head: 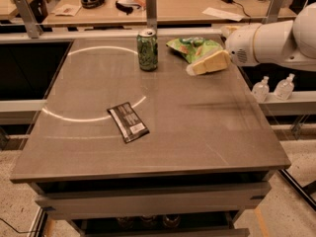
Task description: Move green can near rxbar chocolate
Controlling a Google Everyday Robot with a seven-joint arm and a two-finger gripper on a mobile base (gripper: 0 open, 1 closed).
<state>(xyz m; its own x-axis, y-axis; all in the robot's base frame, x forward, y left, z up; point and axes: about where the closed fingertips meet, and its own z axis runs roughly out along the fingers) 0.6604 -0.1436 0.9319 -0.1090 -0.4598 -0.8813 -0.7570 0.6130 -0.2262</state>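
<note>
The green can (147,50) stands upright at the far middle of the brown table (197,132), silver top up. The rxbar chocolate (128,122), a flat black wrapper with a white label patch at its near end, lies left of the table's centre, well in front of the can. My gripper (193,69) reaches in from the right on a white arm (276,43), its cream fingers pointing left above the table, to the right of the can and apart from it, with nothing in it.
A green chip bag (195,48) lies at the far right of the table, just behind the gripper. Two small clear bottles (272,88) stand on a ledge off the right edge. A cluttered desk (173,4) runs behind the table.
</note>
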